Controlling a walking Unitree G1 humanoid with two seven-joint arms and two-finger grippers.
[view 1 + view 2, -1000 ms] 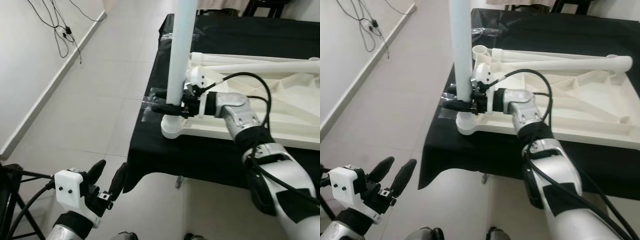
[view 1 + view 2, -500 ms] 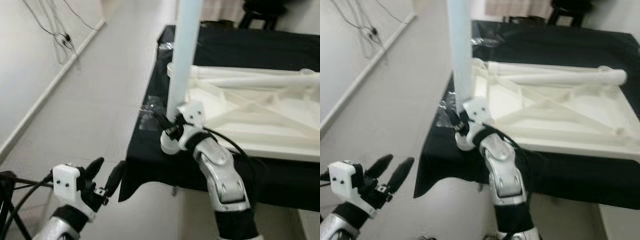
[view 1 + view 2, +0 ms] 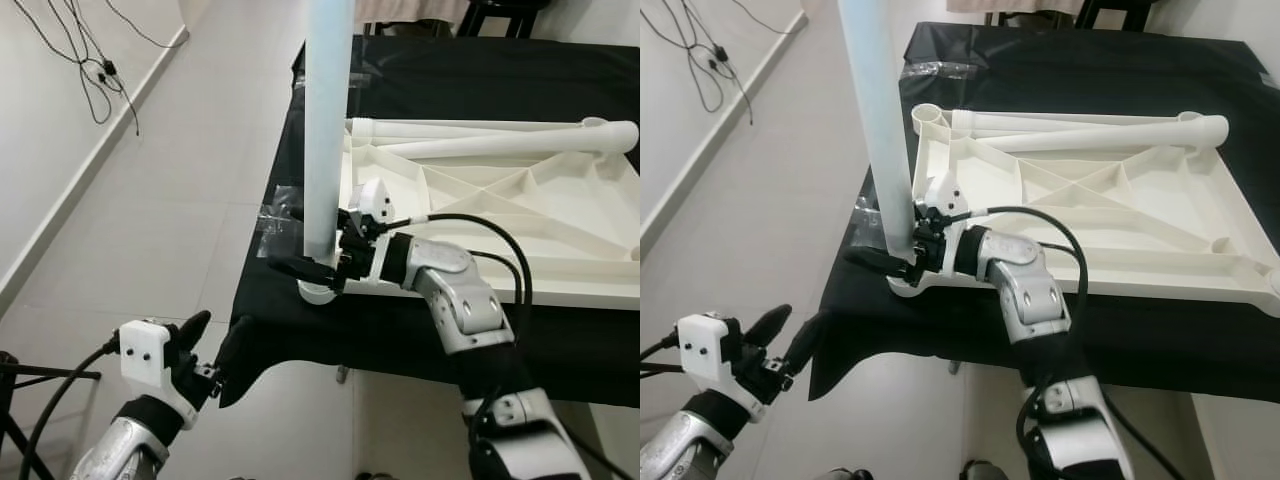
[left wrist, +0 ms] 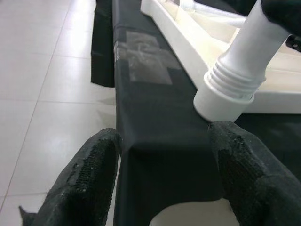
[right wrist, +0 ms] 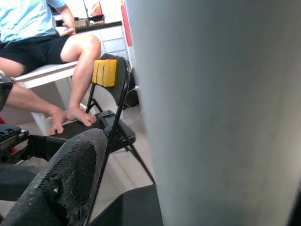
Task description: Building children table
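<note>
So one table leg [image 3: 328, 130] stands upright in the tabletop [image 3: 520, 215]'s near corner socket, right gripper [image 3: 318, 262] jaws open around it, left gripper [image 3: 215, 350] jaws apart below; other legs [image 3: 500, 135] remain unfitted

White tabletop [image 3: 500, 215] upside down, one leg [image 3: 326, 120] standing upright in its near left corner.

We see the ribbed underside facing up, flat on the black-draped bench [image 3: 470, 75]; the pale leg rises from a threaded corner socket [image 4: 229, 92]; another leg [image 3: 1090, 135] lies along the far edge; a further empty socket [image 3: 930, 115] shows at the far left corner.
</note>
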